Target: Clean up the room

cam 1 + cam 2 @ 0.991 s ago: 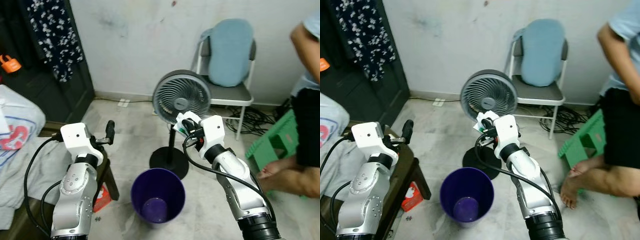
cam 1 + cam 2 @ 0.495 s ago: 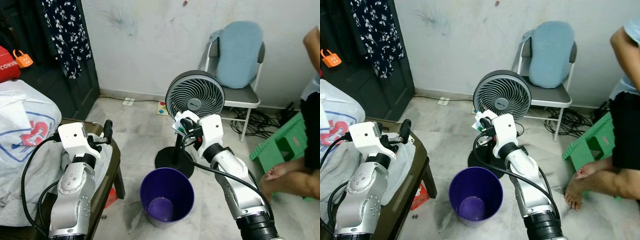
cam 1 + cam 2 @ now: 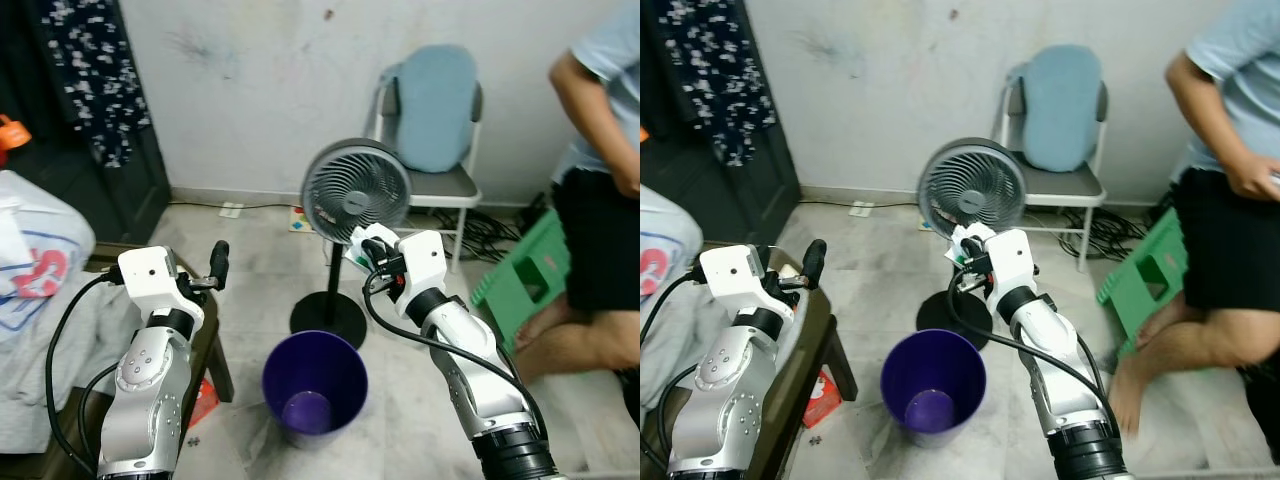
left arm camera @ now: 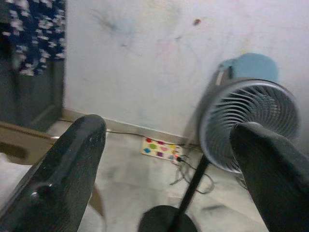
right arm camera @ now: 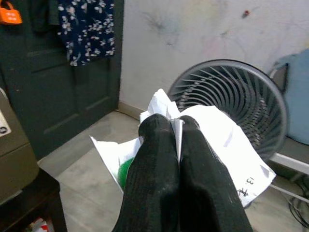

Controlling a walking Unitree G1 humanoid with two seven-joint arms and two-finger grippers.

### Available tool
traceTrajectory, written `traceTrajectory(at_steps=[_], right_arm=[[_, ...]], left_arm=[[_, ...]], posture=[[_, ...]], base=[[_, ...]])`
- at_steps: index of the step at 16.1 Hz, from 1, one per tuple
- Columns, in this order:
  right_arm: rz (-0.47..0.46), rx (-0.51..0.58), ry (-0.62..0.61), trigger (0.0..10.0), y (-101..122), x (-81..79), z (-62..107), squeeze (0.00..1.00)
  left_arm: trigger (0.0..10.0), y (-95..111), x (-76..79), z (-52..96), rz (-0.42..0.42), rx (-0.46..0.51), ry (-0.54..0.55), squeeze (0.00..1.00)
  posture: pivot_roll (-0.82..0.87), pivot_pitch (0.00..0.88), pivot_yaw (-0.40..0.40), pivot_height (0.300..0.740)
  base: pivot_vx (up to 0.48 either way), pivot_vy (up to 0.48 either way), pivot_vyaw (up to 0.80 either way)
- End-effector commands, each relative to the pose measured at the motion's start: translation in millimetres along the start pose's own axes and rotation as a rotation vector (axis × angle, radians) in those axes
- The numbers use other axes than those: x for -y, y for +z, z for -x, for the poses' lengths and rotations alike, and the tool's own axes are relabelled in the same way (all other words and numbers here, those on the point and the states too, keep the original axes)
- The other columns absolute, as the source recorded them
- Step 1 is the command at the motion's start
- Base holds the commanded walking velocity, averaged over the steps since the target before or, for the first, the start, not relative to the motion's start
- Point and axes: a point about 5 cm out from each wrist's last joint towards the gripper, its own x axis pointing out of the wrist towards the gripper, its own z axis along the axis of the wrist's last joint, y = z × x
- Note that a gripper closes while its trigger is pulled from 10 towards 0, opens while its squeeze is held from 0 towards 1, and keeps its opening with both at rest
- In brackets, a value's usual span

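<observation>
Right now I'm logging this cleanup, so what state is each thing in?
Right gripper: shut on a crumpled white paper wrapper with green print, held above the floor.
Left gripper: open, holding nothing.
Round purple plastic bin: upright on the floor, open-topped.
Grey pedestal fan: standing upright.
Grey folding chair: upright, a blue cushion against its back.

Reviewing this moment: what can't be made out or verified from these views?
- The white crumpled paper in the right tool: its middle is hidden by the shut fingers in the right wrist view, and its print is too small to read.
- The red carton on the floor: partly hidden under the dark brown table.
- The person: cut off by the frame edge.
- The left tool: open, holding nothing.
</observation>
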Motion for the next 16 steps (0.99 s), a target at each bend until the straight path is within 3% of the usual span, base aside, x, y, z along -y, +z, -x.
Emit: traceTrajectory(at_steps=[1,2,6,7,8,13,16], right_arm=[[0.007,0.000,-0.033,10.0,4,5.1,-3.2,0.00],[-0.027,-0.063,-0.096,10.0,-4,10.7,-6.4,0.00],[-0.029,-0.114,-0.150,10.0,-11,18.7,-3.9,0.00],[-0.034,-0.132,-0.138,10.0,-16,20.1,1.8,0.00],[-0.040,-0.138,-0.133,10.0,-18,18.5,3.6,0.00],[-0.047,-0.127,-0.109,10.0,-14,8.1,-4.8,0.00],[-0.035,-0.125,-0.111,10.0,-14,12.8,-5.0,0.00]], left_arm=[[10.0,3,1.6,0.3,-0.004,0.004,-0.018,0.00],[10.0,4,1.9,-1.8,-0.007,0.005,-0.027,0.00],[10.0,3,-7.3,2.7,-0.014,0.004,-0.008,0.00],[10.0,3,-22.6,12.9,-0.023,-0.004,0.029,0.00],[10.0,3,-25.2,16.3,-0.029,-0.004,0.031,0.00],[10.0,8,-20.8,17.9,-0.028,-0.001,-0.009,0.00],[10.0,6,-18.4,18.6,-0.015,-0.008,-0.016,0.00]], posture=[[-0.09,0.000,-0.031,0.740],[-0.08,0.000,-0.036,0.740],[-0.07,0.000,-0.054,0.740],[-0.05,0.000,-0.061,0.740],[-0.05,0.000,-0.057,0.740],[-0.04,0.000,-0.057,0.740],[-0.05,0.000,-0.054,0.740]], base=[[0.000,0.000,0.00],[0.000,0.000,0.00],[0.000,0.000,0.00],[0.000,0.000,0.00],[0.000,0.000,0.00],[0.341,0.000,0.00],[0.396,0.000,0.00]])
